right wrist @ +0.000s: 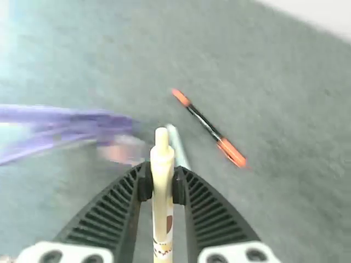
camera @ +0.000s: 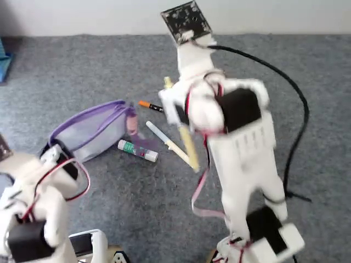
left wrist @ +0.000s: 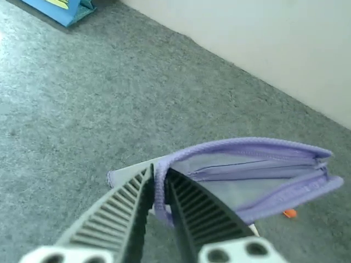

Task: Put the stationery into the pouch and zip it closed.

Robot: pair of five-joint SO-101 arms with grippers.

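Loading step — left end effector (left wrist: pixel 159 178) pinches the rim of the soft purple fabric pouch (left wrist: pixel 247 175), open on the grey table (camera: pixel 82 66); right end effector (right wrist: pixel 162 170) clamps a cream plastic pen (right wrist: pixel 162 150) near its mouth. Next, likely: aim it inside.

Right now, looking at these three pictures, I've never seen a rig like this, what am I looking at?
Two white robot arms stand at a grey carpeted surface. One picture looks down from above; the other two come from a camera on each arm's wrist. The left arm has its jaws shut on the edge of an open purple fabric pouch. The right arm has its jaws shut on a cream plastic pen. Lying loose near the pouch: an orange-and-black pen, a pale blue pen and a white glue stick with a green label.
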